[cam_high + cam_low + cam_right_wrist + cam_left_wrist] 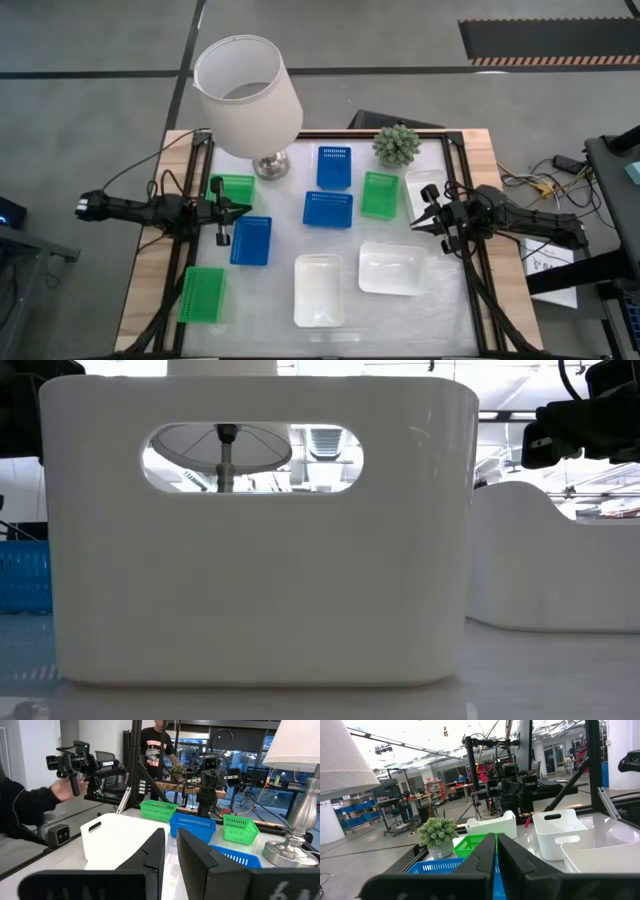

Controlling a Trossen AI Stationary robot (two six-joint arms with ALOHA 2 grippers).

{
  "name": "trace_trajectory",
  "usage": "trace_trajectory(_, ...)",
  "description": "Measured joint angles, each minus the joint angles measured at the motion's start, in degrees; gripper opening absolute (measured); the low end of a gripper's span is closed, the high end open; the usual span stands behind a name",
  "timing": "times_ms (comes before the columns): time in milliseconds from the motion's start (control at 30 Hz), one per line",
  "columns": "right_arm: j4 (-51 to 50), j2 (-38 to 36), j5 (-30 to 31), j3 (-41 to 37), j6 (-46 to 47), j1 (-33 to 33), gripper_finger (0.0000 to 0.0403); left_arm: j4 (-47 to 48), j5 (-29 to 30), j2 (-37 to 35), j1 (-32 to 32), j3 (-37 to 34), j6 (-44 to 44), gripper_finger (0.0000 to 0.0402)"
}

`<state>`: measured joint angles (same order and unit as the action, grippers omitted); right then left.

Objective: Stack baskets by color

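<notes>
Nine baskets lie apart on the table, all open side up. The blue ones (pixel 334 167), (pixel 328 209), (pixel 251 240) sit mid-table. The green ones (pixel 232 190), (pixel 380 194), (pixel 202 294) are spread left, centre and near left. The white ones (pixel 318 290), (pixel 391 268), (pixel 424 193) sit near and right. My left gripper (pixel 228 208) (pixel 496 837) hovers shut at the left edge, between a green and a blue basket. My right gripper (pixel 425 220) (pixel 171 834) hovers at the right edge by a white basket, with a narrow empty gap between its fingers.
A lamp with a white shade (pixel 247 95) and a metal foot (pixel 270 165) stands at the far left. A small potted plant (pixel 397 145) stands at the far edge. Off the table's near left a person's hand (pixel 62 787) is by a dark device, and another person (pixel 155 750) stands beyond the left side.
</notes>
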<state>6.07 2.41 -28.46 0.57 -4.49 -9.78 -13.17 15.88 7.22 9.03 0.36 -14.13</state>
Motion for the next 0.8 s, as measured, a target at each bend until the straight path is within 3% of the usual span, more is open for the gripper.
trace_trajectory(200,0.0,0.0,0.0,0.0,-0.6,0.0,0.0043,-1.7,0.0,0.0,0.0,0.0,0.2,0.0002)
trace_trajectory(500,6.0,0.0,0.3,0.0,2.0,0.0,0.0043,-15.1,-5.6,0.0,0.0,0.0,3.1,0.0002)
trace_trajectory(567,9.7,0.0,2.9,0.0,3.4,0.0,0.0043,-17.3,-5.8,0.0,0.0,0.0,3.2,0.0002)
trace_trajectory(800,13.6,0.1,21.4,0.0,3.4,0.0,0.0043,-24.2,-6.3,1.1,0.0,0.0,7.7,0.0002)
